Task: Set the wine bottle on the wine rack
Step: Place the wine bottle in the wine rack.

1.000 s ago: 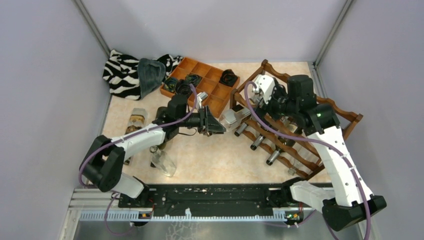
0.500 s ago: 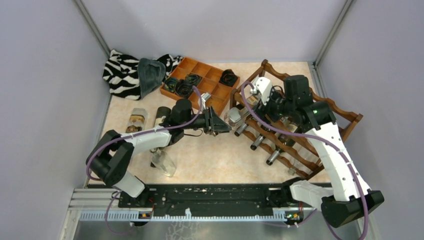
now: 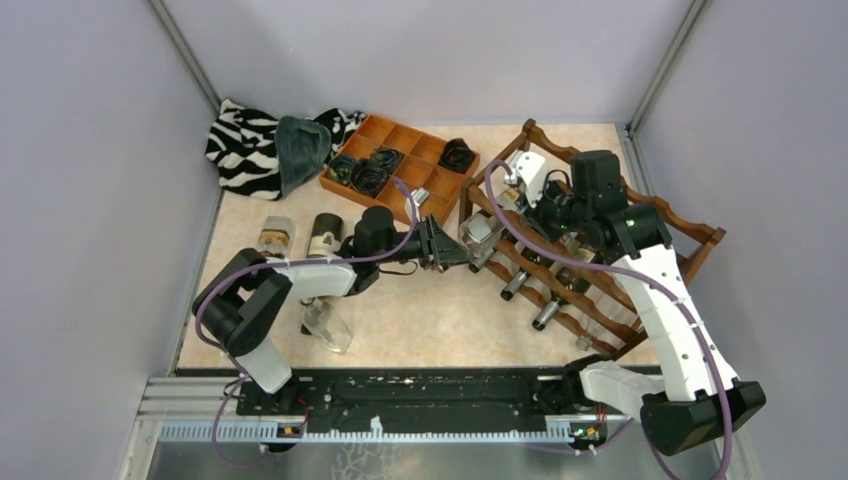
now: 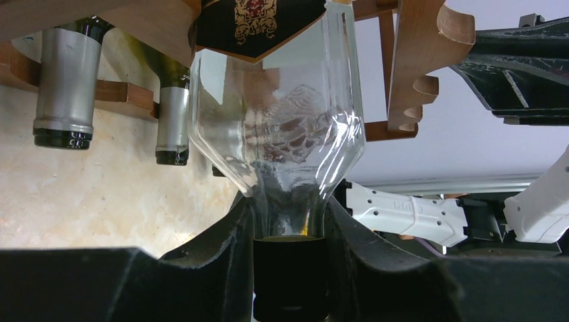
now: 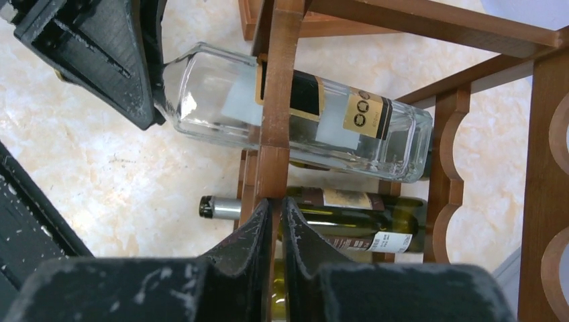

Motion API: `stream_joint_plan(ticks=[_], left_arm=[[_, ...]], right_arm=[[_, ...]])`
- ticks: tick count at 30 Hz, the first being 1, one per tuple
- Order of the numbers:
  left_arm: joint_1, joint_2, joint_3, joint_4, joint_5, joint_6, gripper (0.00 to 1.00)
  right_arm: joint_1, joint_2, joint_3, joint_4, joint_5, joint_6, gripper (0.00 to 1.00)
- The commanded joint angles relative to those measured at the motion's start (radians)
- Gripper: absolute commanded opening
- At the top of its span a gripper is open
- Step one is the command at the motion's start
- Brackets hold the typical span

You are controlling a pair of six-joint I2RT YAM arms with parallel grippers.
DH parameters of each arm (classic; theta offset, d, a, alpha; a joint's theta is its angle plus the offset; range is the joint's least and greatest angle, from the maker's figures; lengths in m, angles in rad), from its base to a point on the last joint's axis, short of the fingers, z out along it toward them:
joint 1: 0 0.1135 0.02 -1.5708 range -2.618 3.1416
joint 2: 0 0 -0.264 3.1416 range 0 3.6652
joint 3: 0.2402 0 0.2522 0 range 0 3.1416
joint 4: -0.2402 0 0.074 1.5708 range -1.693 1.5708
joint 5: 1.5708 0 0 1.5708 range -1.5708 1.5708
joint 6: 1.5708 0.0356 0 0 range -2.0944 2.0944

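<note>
The wine bottle [image 3: 478,233] is clear glass with a black and gold label. It lies on its side with its body [image 5: 302,107] pushed in between the rails of the reddish-brown wine rack [image 3: 700,232]. My left gripper [image 3: 445,247] is shut on the bottle's neck, just above its dark cap [image 4: 290,268]; the bottle's shoulder [image 4: 278,127] fills the left wrist view. My right gripper [image 5: 274,204] hovers above the rack's front post [image 5: 275,67], shut with nothing held, a little above the bottle.
Several other bottles [image 3: 515,283] lie in the rack's lower tiers, one green [image 5: 349,225]. Two bottles [image 3: 273,240] and a clear one [image 3: 328,325] lie on the table at left. An orange-brown compartment tray [image 3: 405,170] and a zebra cloth [image 3: 250,145] sit at the back.
My left arm has reached rightward, sliding the bottle deeper into the rack. The right gripper's jaws have gone from wide open to shut.
</note>
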Motion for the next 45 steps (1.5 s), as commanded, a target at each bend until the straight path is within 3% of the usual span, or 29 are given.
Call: stream_joint_plan(ticks=[1, 4, 17, 23, 24, 26, 32, 35, 45], left_arm=[[0.005, 0.007, 0.036, 0.238, -0.082, 0.007, 0.00], [0.002, 0.019, 0.043, 0.247, -0.093, 0.008, 0.00], [-0.017, 0.077, 0.067, 0.331, -0.152, -0.028, 0.00], [-0.020, 0.106, 0.097, 0.342, -0.171, -0.033, 0.00], [-0.022, 0.113, 0.104, 0.346, -0.172, -0.036, 0.00], [-0.023, 0.123, 0.114, 0.349, -0.175, -0.037, 0.00], [-0.029, 0.148, 0.136, 0.349, -0.182, -0.036, 0.00], [-0.031, 0.163, 0.150, 0.349, -0.187, -0.035, 0.00], [-0.035, 0.209, 0.200, 0.358, -0.224, -0.037, 0.00]], right_arm=[[0.008, -0.012, 0.020, -0.032, -0.143, 0.034, 0.04], [0.009, -0.006, 0.038, -0.033, -0.196, 0.046, 0.00], [0.008, 0.012, 0.088, -0.012, -0.328, 0.100, 0.00], [0.014, 0.021, 0.093, -0.003, -0.293, 0.093, 0.00], [0.014, 0.016, 0.098, -0.004, -0.280, 0.088, 0.04], [0.015, 0.006, 0.122, -0.013, -0.225, 0.071, 0.30], [-0.016, -0.002, 0.160, -0.064, -0.033, 0.040, 0.78], [-0.026, 0.004, 0.097, -0.060, 0.009, 0.037, 0.83], [-0.073, -0.013, 0.012, -0.024, 0.020, 0.046, 0.83]])
